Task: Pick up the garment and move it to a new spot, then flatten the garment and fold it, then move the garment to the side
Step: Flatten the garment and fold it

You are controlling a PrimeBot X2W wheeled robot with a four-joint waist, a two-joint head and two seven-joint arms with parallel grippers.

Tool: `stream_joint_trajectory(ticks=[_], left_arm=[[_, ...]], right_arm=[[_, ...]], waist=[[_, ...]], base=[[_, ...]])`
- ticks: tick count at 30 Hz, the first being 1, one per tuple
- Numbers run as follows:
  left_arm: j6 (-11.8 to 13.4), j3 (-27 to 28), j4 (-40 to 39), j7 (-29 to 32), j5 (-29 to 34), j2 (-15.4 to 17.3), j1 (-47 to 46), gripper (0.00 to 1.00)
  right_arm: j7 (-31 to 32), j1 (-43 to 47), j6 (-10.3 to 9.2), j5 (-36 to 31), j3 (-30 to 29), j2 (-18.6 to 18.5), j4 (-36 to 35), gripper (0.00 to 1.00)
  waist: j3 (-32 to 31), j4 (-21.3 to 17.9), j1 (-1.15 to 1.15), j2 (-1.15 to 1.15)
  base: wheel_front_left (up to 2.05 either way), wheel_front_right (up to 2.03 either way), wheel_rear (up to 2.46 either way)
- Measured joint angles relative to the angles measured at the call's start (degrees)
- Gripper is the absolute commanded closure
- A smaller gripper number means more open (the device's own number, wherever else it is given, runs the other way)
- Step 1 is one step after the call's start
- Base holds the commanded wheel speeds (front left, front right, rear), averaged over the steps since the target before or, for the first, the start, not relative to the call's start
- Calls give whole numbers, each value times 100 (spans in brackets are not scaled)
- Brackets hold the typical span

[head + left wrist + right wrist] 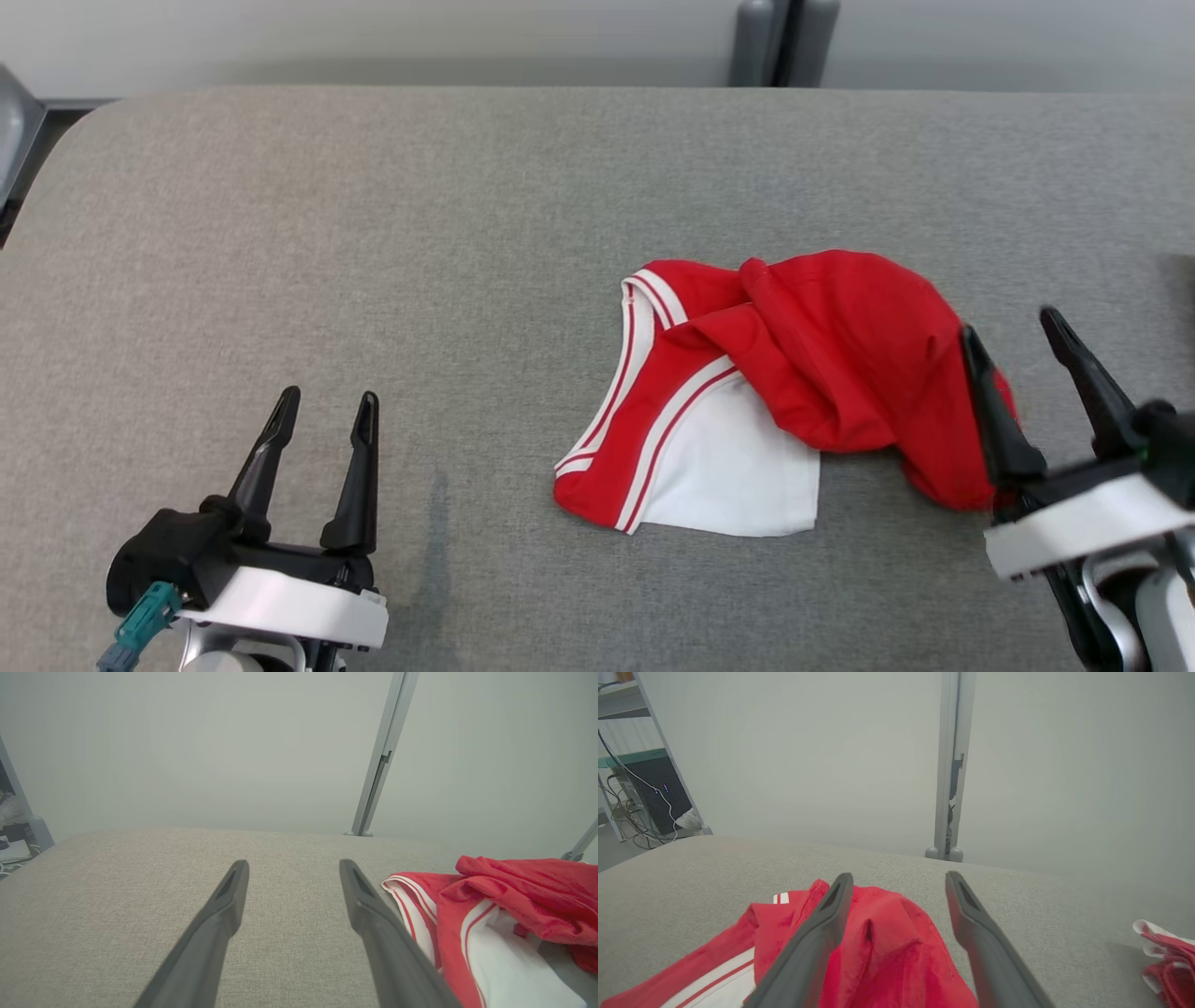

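Note:
A crumpled red and white garment (766, 392) with white stripes lies on the grey table (373, 233), right of centre. My right gripper (1013, 331) hovers open over the garment's right edge, its left finger above the red cloth. In the right wrist view the red folds of the garment (887, 952) sit under and between the open fingers (822, 933). My left gripper (327, 406) stands open at the lower left, well clear of the cloth. From the left wrist the garment (490, 919) lies to the right of the gripper (292, 868).
A second bundle of red and white cloth (1169, 956) lies at the far right of the table in the right wrist view. A grey post (782, 42) stands behind the table's far edge. Shelving and cables (640, 793) stand off the left end.

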Motion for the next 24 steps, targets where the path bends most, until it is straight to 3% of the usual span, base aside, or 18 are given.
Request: stream_joint_trajectory(ticks=[6, 14, 20, 22, 24], left_arm=[[-48, -93, 44, -34, -45, -63, -186, 0], [-105, -94, 272, -187, -99, -218, -385, 0], [-158, -86, 386, -252, -99, -305, -476, 0], [-166, -76, 398, -253, -99, -320, -483, 0], [-166, -51, 412, -260, -99, -338, -495, 0]], right_arm=[[492, -784, 0, 162, 554, -291, 194, 0], [1616, -1851, 0, 491, 1392, -563, 892, 0], [2180, -2189, 0, 536, 1548, -691, 1230, 0], [2182, -2223, 0, 537, 1538, -681, 1237, 68], [2186, -2242, 0, 546, 1486, -669, 1241, 100]], waist=[[262, 241, 0, 0], [651, 710, 0, 0], [803, 869, 0, 0], [812, 874, 0, 0], [818, 861, 0, 0]], base=[[0, 0, 0], [0, 0, 0], [0, 0, 0], [0, 0, 0], [0, 0, 0]])
